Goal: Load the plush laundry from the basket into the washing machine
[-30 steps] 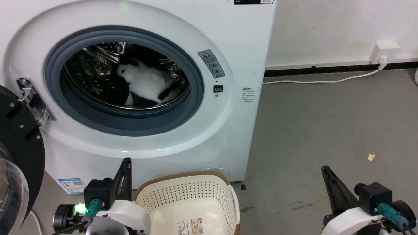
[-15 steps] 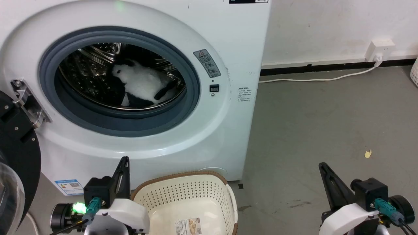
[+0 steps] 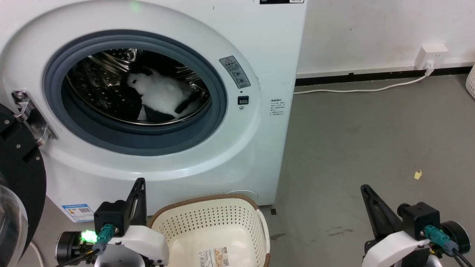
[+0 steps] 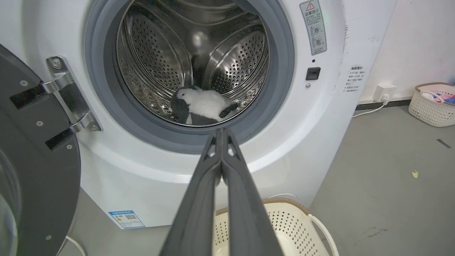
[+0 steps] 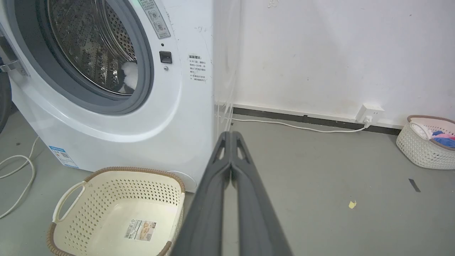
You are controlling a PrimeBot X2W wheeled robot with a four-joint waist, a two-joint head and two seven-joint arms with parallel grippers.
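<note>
The big white front-loading washing machine [image 3: 259, 55] has its black-rimmed glass door [image 3: 22, 174] hanging open off its left side. It's mostly cut off, so you could clip it when turning. The cream perforated plastic basket [image 3: 207, 218] with a brown rim sits at the washer's foot, just a sticker [image 3: 216, 257] inside. The fluffy white-and-black plush toy [image 3: 161, 96] lies in the washer's drum near the gasket. Its underside is hidden, so a limb might get pinched on closing. Your left gripper [image 4: 221, 133] and right gripper [image 5: 230, 135], low before the washer, are both pinched together, empty.
</note>
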